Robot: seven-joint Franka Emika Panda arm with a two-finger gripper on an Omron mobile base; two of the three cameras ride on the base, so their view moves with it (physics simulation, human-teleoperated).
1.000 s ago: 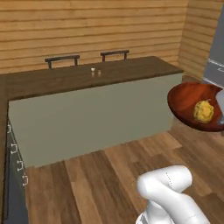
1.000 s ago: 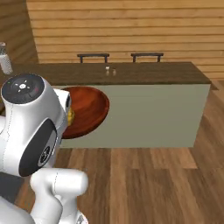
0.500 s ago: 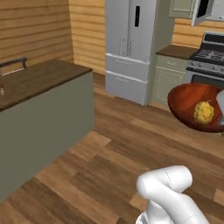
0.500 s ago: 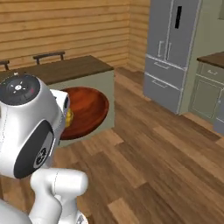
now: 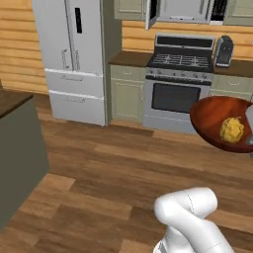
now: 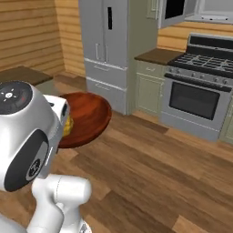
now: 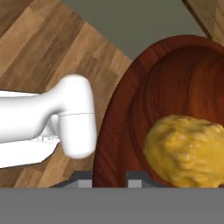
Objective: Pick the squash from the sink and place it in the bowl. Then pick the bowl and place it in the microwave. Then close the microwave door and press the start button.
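A: Where do we locate the bowl [image 5: 217, 121] and the squash [image 5: 231, 129]?

B: We see the bowl carried in the air above the wooden floor [image 5: 113, 168], at the right edge of the left base view and just behind the arm's large joint in the right base view. The squash lies inside the bowl, resting on its inner surface toward one side.

A: What is the condition of the hand [image 7: 110, 180]?

B: In the hand view we see the two finger tips at the bottom edge, set close together on either side of the bowl's rim. We read this as a narrow grip closed on the bowl rim. The squash sits just beside the tips, inside the bowl.

A: What do we note about the surroundings?

B: Ahead we see a stove [image 5: 180, 89] with a black oven window, green lower cabinets [image 5: 127, 94] beside it, and a tall grey refrigerator [image 5: 74, 57] to the left. Above the stove we see the microwave [image 6: 200, 11], with the microwave door [image 6: 175, 11] swung outward. The bowl is well apart from the microwave. A dark-topped counter [image 5: 15, 148] stands at the left edge of the left base view.
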